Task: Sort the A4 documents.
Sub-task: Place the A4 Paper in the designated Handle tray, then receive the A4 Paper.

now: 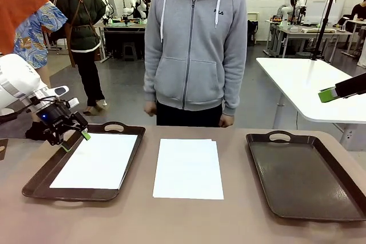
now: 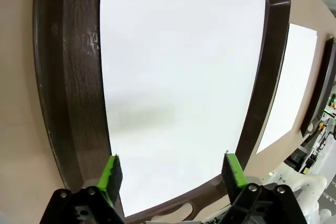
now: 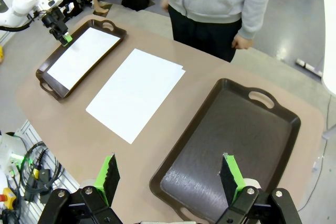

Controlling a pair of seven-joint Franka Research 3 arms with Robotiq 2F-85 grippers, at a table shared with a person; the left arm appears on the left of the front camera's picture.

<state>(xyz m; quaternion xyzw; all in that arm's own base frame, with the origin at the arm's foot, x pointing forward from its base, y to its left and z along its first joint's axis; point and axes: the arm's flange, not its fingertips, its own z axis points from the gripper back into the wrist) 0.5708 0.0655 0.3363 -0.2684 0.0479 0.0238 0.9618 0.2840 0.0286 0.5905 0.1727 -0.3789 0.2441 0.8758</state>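
White A4 paper is lying in two places on the tan table (image 1: 240,221): a single thin sheet (image 1: 97,160) is resting flat inside the dark brown handled tray on the left (image 1: 34,184), and a small stack of blank sheets (image 1: 188,168) is sitting bare at the table's centre, between that tray and the empty dark brown handled tray on the right (image 1: 309,181). In the front view the stack's long axis is running from 12 to 6 o'clock, toward the person in a grey hooded jacket (image 1: 194,44) who is standing at the far edge. The left gripper (image 1: 75,139) is hovering low over the left tray's far corner, tilting downward with its green-padded jaws spread apart and gripping nothing; the stack is lying at about 4 o'clock from it. The right gripper (image 3: 170,169) is hanging high beyond the right tray, also parted and empty-handed, looking down on the stack just left of centre in its own wrist view. The left arm is looking the nearer of the two, so the next pick probably is turning on a short sideways reach to the stack's near-left edge.
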